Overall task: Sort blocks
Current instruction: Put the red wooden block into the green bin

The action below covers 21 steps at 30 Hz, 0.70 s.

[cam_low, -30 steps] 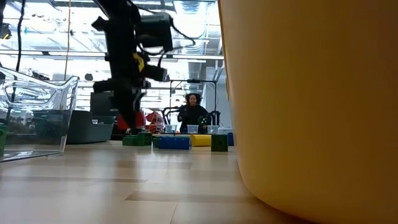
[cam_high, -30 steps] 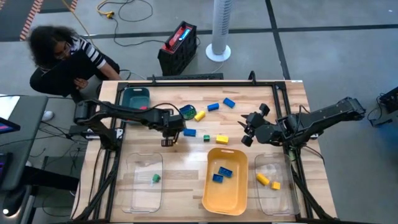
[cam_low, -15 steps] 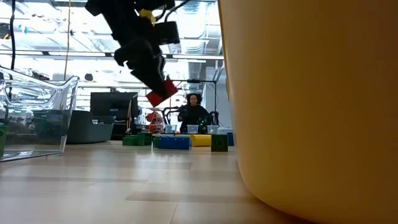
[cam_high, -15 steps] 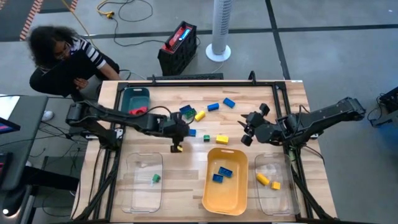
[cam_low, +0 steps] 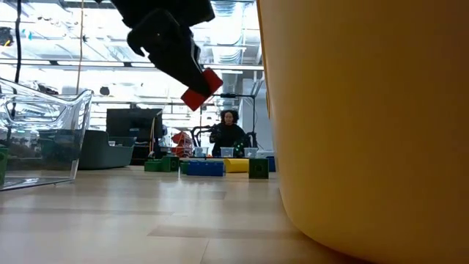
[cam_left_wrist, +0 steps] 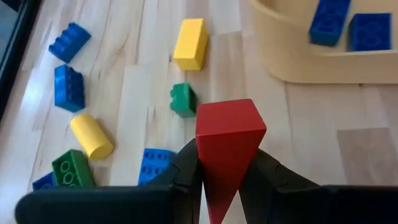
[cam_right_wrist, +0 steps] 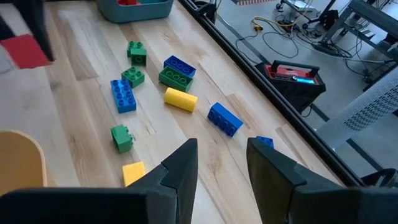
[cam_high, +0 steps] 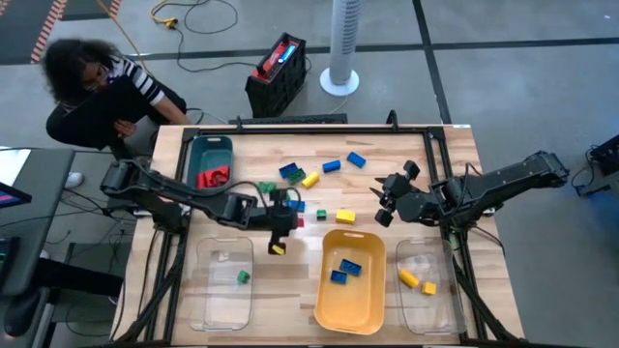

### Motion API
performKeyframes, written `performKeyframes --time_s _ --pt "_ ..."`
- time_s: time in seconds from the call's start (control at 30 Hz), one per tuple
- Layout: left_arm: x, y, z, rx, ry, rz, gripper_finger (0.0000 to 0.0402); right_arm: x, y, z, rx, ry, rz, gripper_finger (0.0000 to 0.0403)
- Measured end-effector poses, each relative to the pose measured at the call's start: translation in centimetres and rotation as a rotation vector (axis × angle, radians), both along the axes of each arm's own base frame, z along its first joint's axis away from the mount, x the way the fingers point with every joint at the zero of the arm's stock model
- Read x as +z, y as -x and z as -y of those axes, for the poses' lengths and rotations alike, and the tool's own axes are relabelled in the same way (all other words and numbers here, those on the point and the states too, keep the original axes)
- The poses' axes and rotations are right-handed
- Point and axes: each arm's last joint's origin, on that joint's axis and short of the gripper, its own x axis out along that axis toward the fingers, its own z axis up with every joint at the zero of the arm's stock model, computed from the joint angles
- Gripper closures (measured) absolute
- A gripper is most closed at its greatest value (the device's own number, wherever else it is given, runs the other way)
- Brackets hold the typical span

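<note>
- A red block point(cam_left_wrist: 229, 134) was pinched between the left gripper point(cam_high: 281, 228)'s jaws and held in the air above the table point(cam_high: 290, 266), over the bare wood between the loose blocks and the yellow tray point(cam_high: 350, 311).
- In the low view the same red block point(cam_low: 201, 89) hung tilted, well clear of the tabletop.
- Just beyond the held block, the left wrist view showed a small green block point(cam_left_wrist: 182, 99) and a yellow block point(cam_left_wrist: 189, 43) lying on the wood, with a yellow cylinder point(cam_left_wrist: 91, 137), two blue blocks point(cam_left_wrist: 68, 87) and a green brick point(cam_left_wrist: 73, 168) off to one side.
- Two blue blocks point(cam_high: 343, 270) lay inside the yellow tray.
- The clear tray point(cam_high: 221, 309) on the left side held one green block point(cam_high: 242, 277); the clear tray point(cam_high: 426, 314) on the right side held two yellow pieces point(cam_high: 415, 280).
- The teal tray point(cam_high: 209, 147) at the far left corner held red pieces point(cam_high: 212, 177).
- More blue blocks point(cam_high: 356, 159) lay loose farther back on the table.
- The right gripper point(cam_high: 390, 200) hovered over the right part of the table, near the right clear tray, its jaws parted and holding nothing.
- A person point(cam_high: 92, 92) sat beyond the table's far left corner.
</note>
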Motion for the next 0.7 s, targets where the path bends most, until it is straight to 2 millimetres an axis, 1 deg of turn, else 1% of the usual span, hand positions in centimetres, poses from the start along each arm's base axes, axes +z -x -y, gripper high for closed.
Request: performKeyframes --time_s 0.23,0.53,0.63,0.7 --pt "0.6 0.0 2.8 -0.052 0.015 0.086 0.0335 0.0 0.0 0.0 -0.002 -0.002 0.002 0.0251" --pt "1.2 0.3 5.2 -0.106 0.043 0.168 0.0335 0.0 0.0 0.0 -0.002 -0.001 -0.004 0.0251" --pt "1.2 0.7 5.5 -0.062 0.002 0.144 0.0335 0.0 0.0 0.0 -0.002 0.000 -0.005 0.0251" --pt "1.6 1.4 4.9 0.022 -0.031 0.090 0.0335 0.0 0.0 0.0 -0.002 0.000 -0.006 0.0251"
